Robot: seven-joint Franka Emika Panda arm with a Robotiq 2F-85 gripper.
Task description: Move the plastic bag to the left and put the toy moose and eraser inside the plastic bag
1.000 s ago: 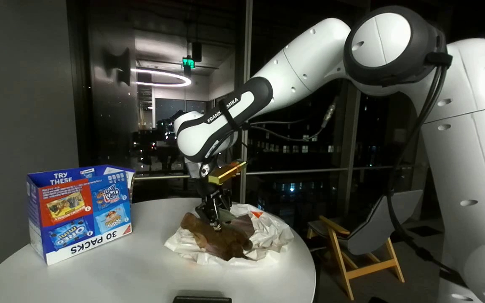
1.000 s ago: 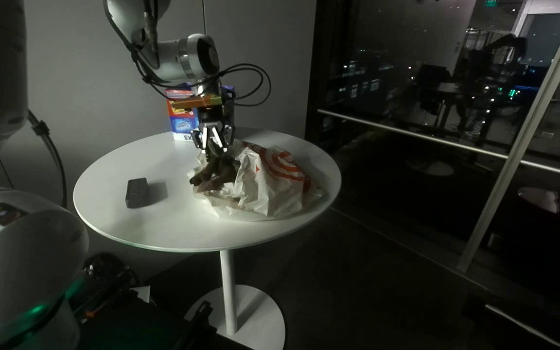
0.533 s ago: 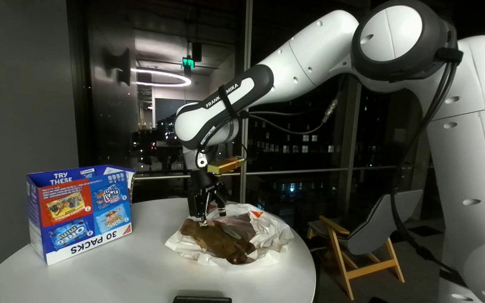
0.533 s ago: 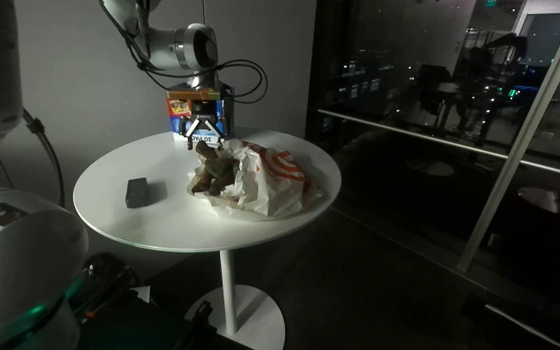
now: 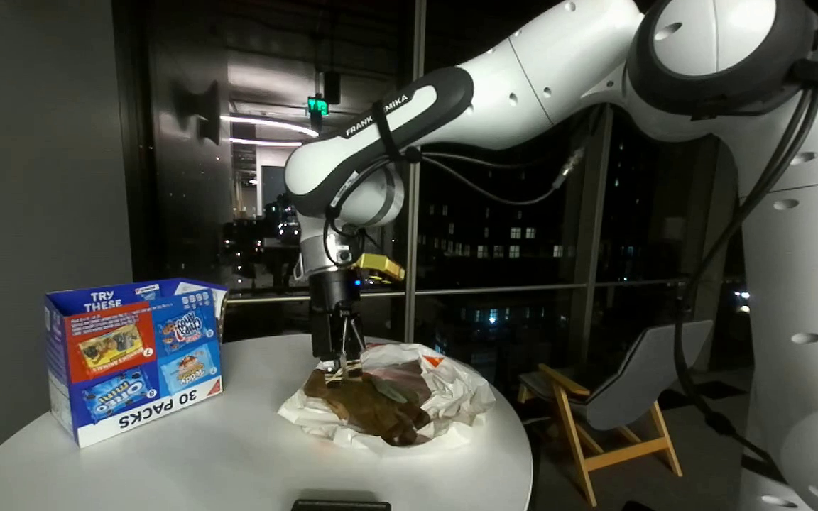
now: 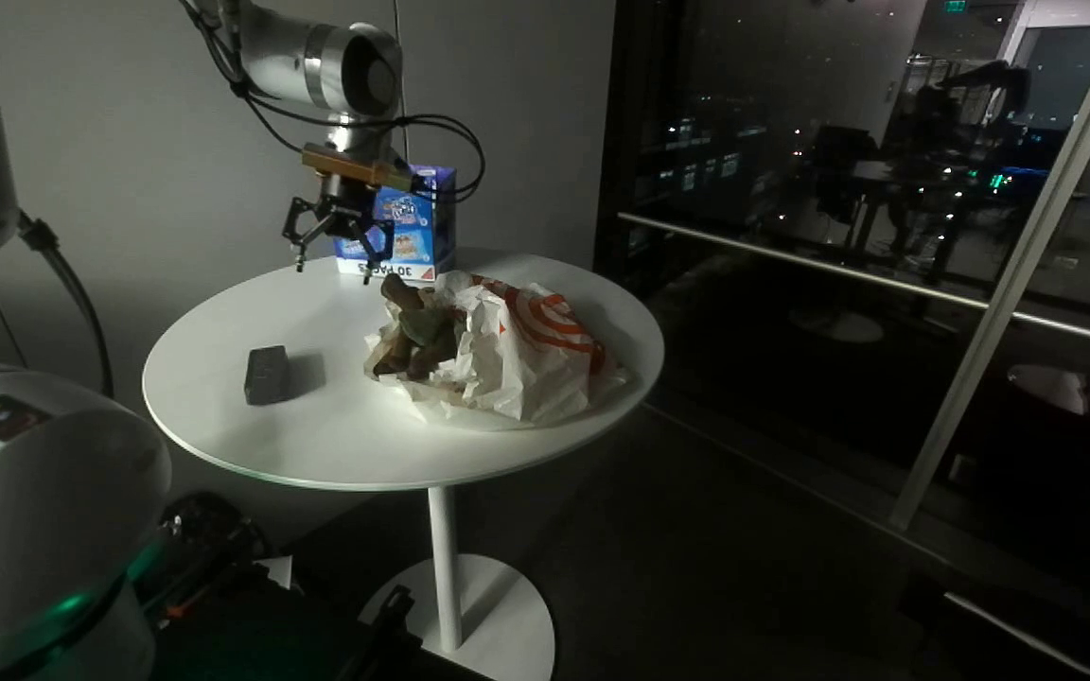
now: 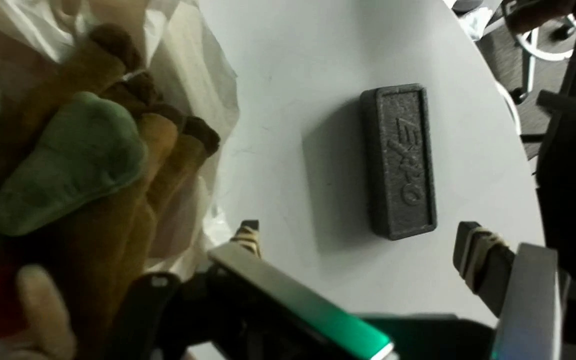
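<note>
The white plastic bag lies crumpled on the round table with red print on its side. In its mouth rests the brown toy moose, one end poking out past the rim. The wrist view shows the moose's green antler and the bag's pale edge. A dark grey eraser sits on the bare tabletop away from the bag; an exterior view cuts off most of the eraser. My gripper hangs above the table beside the moose. Its jaws stand wide apart with nothing between them.
A blue and red snack box stands on the round white table, behind the gripper in an exterior view. The table's edge runs close beyond the eraser. A chair stands off the table near the window.
My gripper has opened and let go of the toy moose. It has risen and shifted away from the bag, to the snack box's side. The moose has settled in the bag's mouth.
</note>
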